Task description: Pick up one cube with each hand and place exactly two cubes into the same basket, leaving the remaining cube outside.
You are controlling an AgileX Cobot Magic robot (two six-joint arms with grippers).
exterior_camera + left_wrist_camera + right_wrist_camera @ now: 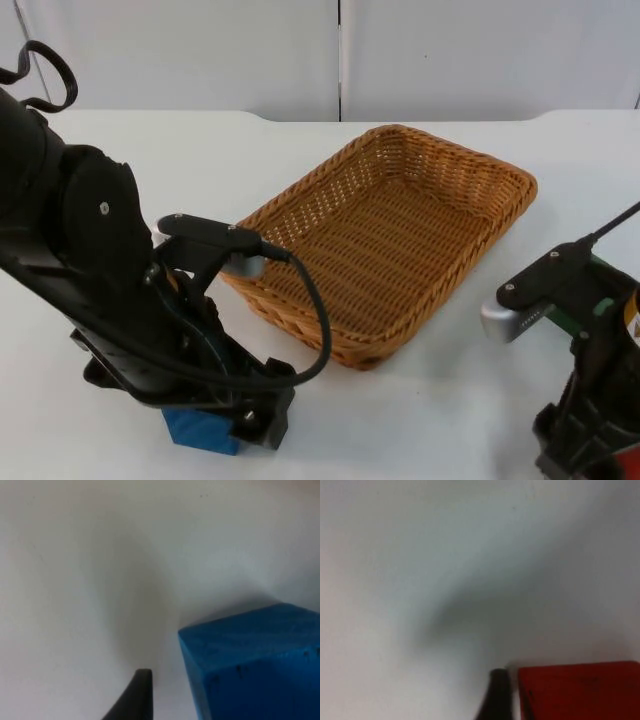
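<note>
A blue cube [198,430] rests on the white table near the front edge, partly under my left gripper [238,424]. In the left wrist view the blue cube [255,667] sits beside one black fingertip [134,696], with a clear gap between them; the gripper is open. My right gripper [588,455] is low at the front right, next to a red cube [628,466]. In the right wrist view the red cube [580,690] lies on the table, a thin gap from the fingertip [496,695]; this gripper is open too. The woven basket [300,190] stands empty in the middle.
The left arm's bulk covers the table left of the basket. Behind the right arm's wrist a green patch [600,300] shows; I cannot tell what it is. The grey partition wall closes the far side of the table.
</note>
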